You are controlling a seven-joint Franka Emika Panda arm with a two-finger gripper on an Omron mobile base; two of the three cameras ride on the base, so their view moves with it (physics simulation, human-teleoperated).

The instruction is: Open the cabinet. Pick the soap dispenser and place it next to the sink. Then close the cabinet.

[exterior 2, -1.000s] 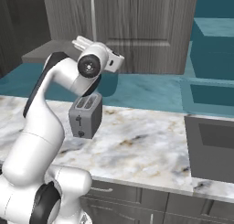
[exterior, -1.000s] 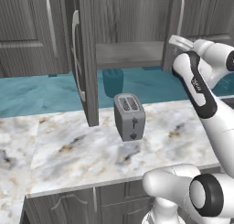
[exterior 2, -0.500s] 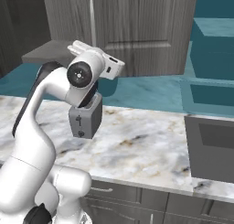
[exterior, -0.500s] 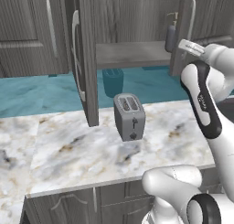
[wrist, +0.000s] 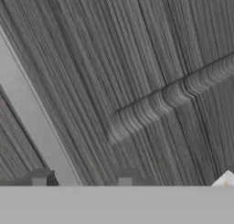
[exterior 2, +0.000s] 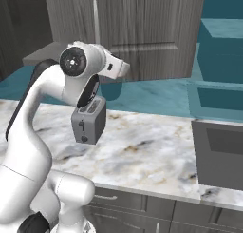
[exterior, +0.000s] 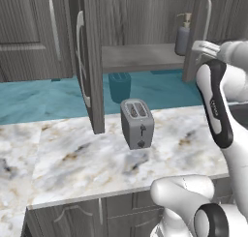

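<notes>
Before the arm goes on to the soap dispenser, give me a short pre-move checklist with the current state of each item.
1. Left cabinet door swung open: ok, it stands edge-on over the counter.
2. Right cabinet door fully open: cannot tell; the hand view shows the gripper close against its panel, at the silver handle.
3. Soap dispenser upright on the cabinet shelf: ok, at the shelf's right end.
4. Gripper free: not yet, the right door's silver handle shows between the fingertips.
5. Toaster out of the way: ok, it stands on the counter below the shelf.
6. Spot next to the sink free: ok, bare marble to its left.
</notes>
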